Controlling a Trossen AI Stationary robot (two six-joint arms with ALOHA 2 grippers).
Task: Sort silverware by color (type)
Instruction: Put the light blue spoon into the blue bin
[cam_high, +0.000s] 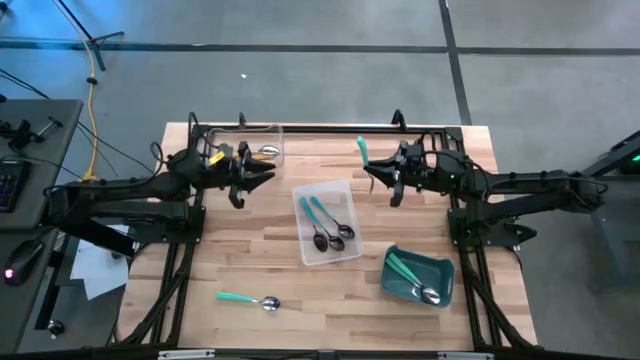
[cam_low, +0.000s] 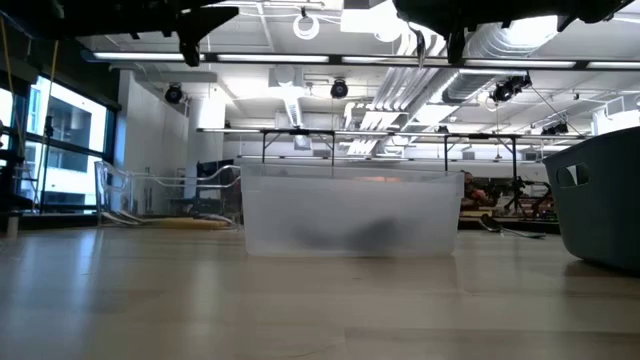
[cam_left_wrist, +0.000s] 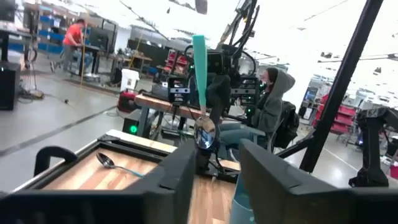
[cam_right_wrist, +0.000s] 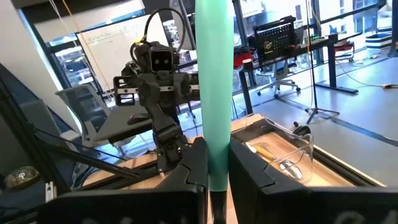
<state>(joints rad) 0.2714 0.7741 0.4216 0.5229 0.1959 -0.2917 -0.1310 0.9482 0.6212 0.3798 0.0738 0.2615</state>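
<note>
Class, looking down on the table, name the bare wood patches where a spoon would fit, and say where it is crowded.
Free: left of the clear plastic centre tray, above the loose green-handled spoon; also between that spoon and the teal bin. Crowded: the far edge, around both grippers and the clear corner tray.

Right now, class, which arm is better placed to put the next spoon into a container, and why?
The right arm, probably. The right gripper is shut on a green-handled spoon, near the teal bin that holds similar spoons. The left gripper hovers empty by the far clear tray.
</note>
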